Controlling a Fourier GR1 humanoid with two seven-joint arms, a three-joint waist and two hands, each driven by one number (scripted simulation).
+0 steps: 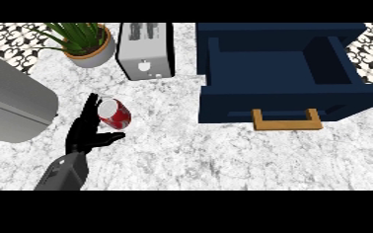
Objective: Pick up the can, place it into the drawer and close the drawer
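Marble counter (218, 163) lies bare between the open navy drawer (280, 76) with its tan handle (287, 120) at right and the red can (114, 114) at left. The left hand (89, 131) rests against the can's left side, fingers straight, thumb spread below, gripping nothing. No label is readable.

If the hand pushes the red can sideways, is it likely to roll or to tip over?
The can looks round and smooth, so it would probably roll once it lies on its side. It appears upright beside the open left hand, so a push may tip it. The marble counter is flat and looks smooth, so little would likely stop it.
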